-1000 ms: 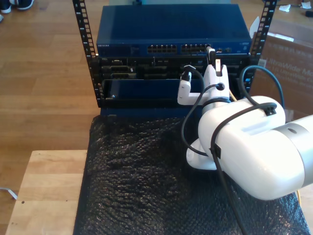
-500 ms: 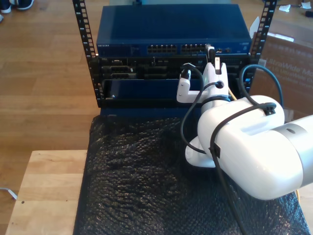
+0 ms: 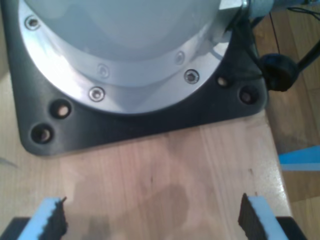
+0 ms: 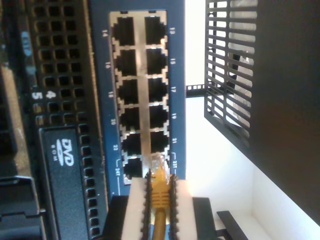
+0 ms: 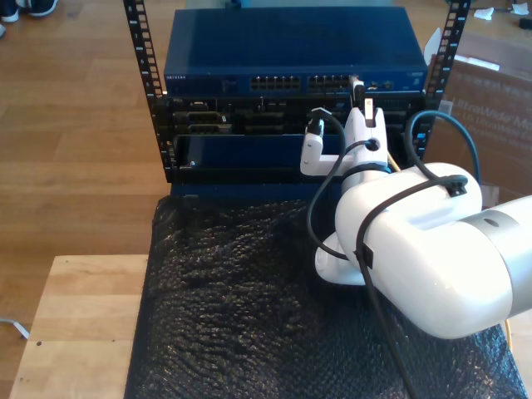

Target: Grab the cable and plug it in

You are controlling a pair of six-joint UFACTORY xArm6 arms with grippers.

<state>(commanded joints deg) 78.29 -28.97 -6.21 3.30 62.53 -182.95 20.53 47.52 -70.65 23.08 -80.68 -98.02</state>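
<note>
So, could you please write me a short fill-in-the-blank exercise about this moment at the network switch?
1. My second gripper is shut on the ____ cable.
2. The cable's clear plug sits at the switch port beside the printed number ____.
3. My first gripper hangs ____ over bare wood.

Missing words: yellow; 23; open

My bench [image 5: 79,324] is pale smooth wood under crinkly glossy black sheeting [image 5: 241,307]. The arm shell [image 5: 424,258] is glossy white plastic; the base flange [image 3: 125,65] is brushed metal.
</note>
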